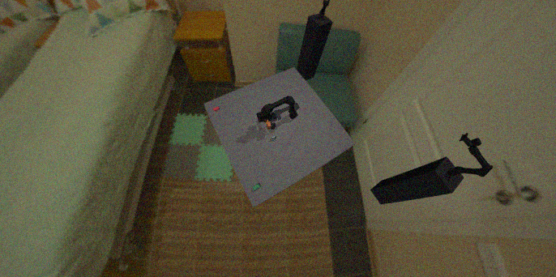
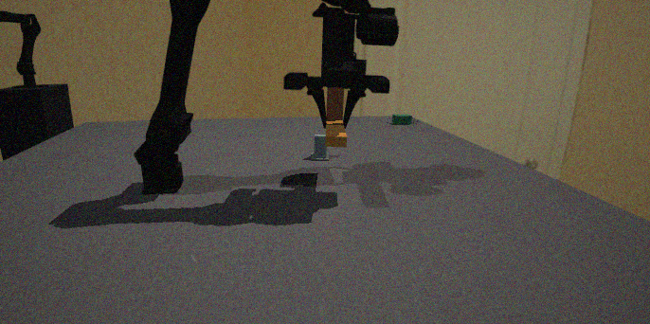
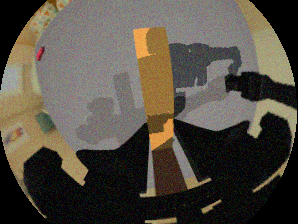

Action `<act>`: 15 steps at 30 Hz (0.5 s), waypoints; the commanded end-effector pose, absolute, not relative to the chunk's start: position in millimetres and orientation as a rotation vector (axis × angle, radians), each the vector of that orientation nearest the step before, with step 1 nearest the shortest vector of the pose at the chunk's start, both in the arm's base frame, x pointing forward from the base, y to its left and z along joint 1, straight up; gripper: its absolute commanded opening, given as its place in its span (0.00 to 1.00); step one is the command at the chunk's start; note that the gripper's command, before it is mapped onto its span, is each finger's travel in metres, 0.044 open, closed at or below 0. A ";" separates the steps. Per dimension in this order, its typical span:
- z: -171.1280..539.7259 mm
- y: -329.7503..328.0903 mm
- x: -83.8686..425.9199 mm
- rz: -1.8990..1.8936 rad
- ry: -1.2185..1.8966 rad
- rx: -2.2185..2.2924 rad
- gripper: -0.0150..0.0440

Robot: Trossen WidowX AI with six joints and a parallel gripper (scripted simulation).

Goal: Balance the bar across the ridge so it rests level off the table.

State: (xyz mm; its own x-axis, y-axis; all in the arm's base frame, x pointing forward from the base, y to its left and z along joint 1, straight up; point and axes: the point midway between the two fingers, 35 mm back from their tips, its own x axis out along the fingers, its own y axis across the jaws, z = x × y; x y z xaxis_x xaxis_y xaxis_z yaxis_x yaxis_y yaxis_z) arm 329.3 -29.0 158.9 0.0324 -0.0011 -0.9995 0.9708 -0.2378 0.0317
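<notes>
The orange bar (image 1: 268,125) (image 2: 336,141) (image 3: 156,80) is held above the table, clear of its top. My gripper (image 2: 335,126) (image 3: 160,123) is shut on the bar; a dark brown upright part shows between the fingers. In the wrist view the bar reaches away from the fingers, toward the top. The small pale grey-blue ridge (image 1: 273,138) (image 2: 320,148) stands on the table, just left of the bar's near end in the exterior view and farther back. The bar appears apart from the ridge. The ridge is hidden in the wrist view.
The grey table (image 1: 308,138) (image 2: 426,243) also bears a green block (image 1: 257,187) (image 2: 402,119) near one corner and a red block (image 1: 216,108) (image 3: 40,53) near another. My arm's base (image 2: 162,176) stands left in the exterior view. Two dark pedestals (image 1: 314,45) (image 1: 421,181) with arms stand beyond the table.
</notes>
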 end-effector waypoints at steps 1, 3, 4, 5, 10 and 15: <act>159.9 -14.4 333.9 -1.357 1.062 1.402 0.25; 160.0 -6.9 335.3 -1.356 1.064 1.401 0.25; 160.0 -3.1 335.9 -1.355 1.064 1.401 0.25; 160.1 0.7 336.5 -1.354 1.065 1.401 0.25; 160.3 19.7 338.6 -1.352 1.068 1.401 0.25; 160.5 39.0 339.7 -1.349 1.071 1.400 0.25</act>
